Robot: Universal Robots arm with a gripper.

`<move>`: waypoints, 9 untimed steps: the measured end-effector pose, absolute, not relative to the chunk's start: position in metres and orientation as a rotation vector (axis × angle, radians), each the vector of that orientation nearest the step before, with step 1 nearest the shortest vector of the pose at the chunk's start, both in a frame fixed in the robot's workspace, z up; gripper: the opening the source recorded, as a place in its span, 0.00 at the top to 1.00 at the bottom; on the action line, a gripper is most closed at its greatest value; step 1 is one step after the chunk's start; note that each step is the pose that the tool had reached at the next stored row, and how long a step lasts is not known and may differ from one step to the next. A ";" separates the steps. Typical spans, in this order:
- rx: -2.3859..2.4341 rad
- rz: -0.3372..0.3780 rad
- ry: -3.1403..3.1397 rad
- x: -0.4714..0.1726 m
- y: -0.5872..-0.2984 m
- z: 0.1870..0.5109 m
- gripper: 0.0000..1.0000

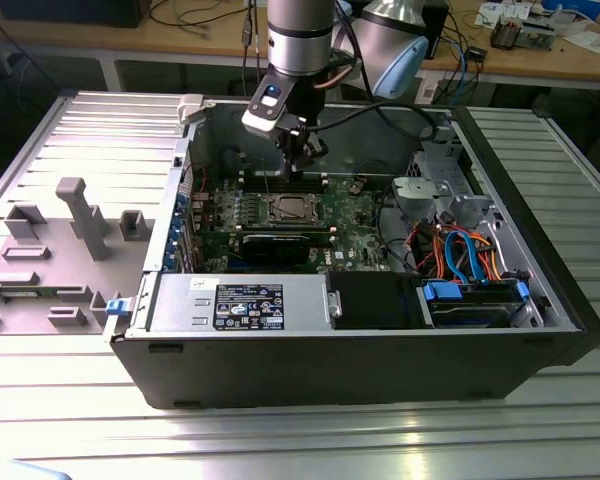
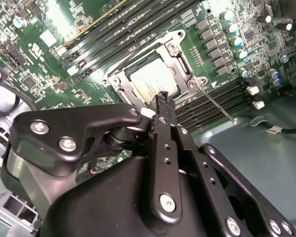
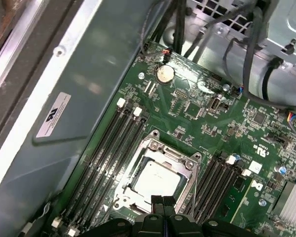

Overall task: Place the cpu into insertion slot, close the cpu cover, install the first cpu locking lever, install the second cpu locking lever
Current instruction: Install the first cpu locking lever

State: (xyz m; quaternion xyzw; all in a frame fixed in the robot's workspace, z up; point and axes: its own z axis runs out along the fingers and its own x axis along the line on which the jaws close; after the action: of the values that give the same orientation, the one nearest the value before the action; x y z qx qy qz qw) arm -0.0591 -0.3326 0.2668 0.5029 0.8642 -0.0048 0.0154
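First wrist view: the gripper (image 3: 163, 201) has its two black fingertips (image 3: 157, 200) pressed together with only a thin seam between them, and nothing is held there. In the second wrist view the gripper (image 2: 164, 98) appears as one narrow dark blade whose tip sits just beside the socket's near edge. The cpu (image 3: 155, 180) lies flat in the insertion slot with its plain silver top showing. The cpu cover (image 3: 164, 151) is down around it, so the chip looks out through the frame's square window. The second wrist view gives the same arrangement, with the cpu (image 2: 153, 81) inside the cpu cover (image 2: 183, 63). There a thin wire locking lever (image 2: 216, 104) runs out from one corner of the socket, slanting across the neighbouring memory slots (image 2: 222, 101). I cannot tell whether it is latched. Dark memory slots (image 3: 108, 143) flank the socket on the green board (image 3: 207, 123), and a round coin cell (image 3: 164, 74) sits further along, near the case wall. In the exterior view the gripper (image 1: 302, 152) hangs from the arm over the cpu (image 1: 290, 208), apart from the board — all of it inside an open computer case (image 1: 380, 365) that lies on a ribbed metal table (image 1: 380, 440). A labelled power supply (image 1: 245, 303) lies along the case's near side, orange and blue cables (image 1: 460, 250) are bundled toward the exterior view's right, and a grey fixture plate (image 1: 80, 215) with upright blocks lies outside the case on the exterior view's left.
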 end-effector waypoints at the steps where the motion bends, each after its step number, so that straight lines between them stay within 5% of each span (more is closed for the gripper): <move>1: 1.543 -0.014 2.701 -0.059 -0.333 0.267 0.89; 9: 1.429 -0.012 2.762 -0.059 -0.333 0.267 0.89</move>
State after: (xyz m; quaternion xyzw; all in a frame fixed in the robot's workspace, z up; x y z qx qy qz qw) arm -0.0590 -0.3326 0.2668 0.4595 0.8880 -0.0040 0.0156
